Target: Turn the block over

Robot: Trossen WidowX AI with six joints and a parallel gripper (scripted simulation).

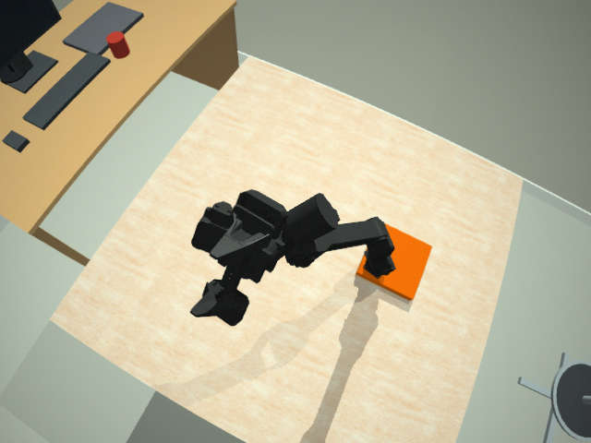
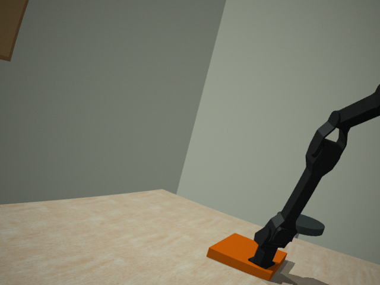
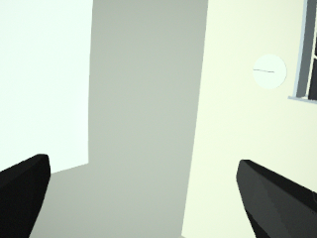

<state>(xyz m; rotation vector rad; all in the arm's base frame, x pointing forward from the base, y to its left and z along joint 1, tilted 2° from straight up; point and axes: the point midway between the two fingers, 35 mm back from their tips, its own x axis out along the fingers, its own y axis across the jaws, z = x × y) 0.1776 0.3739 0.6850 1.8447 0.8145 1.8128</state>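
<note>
My gripper [image 1: 202, 283] [image 3: 146, 167] is open and empty. Its two black fingers stand wide apart in the wrist view, with only pale walls between and beyond them. In the top view it is at the left end of the folded arm, in front of the pale wooden table [image 1: 310, 119] [image 2: 92, 230]. It is out of frame in the exterior view. No block with a marked side can be made out in any view; the arm covers part of the table in the top view. A flat plain orange slab [image 1: 410, 267] [image 2: 233, 248] lies under the arm's foot.
A desk [image 1: 148, 71] at upper left holds a monitor [image 1: 23, 23], a dark keyboard [image 1: 66, 90] and a red cup [image 1: 119, 47]. A round stool [image 1: 574, 405] [image 2: 311, 227] stands beyond the table edge. A round wall clock [image 3: 269, 81] shows in the wrist view.
</note>
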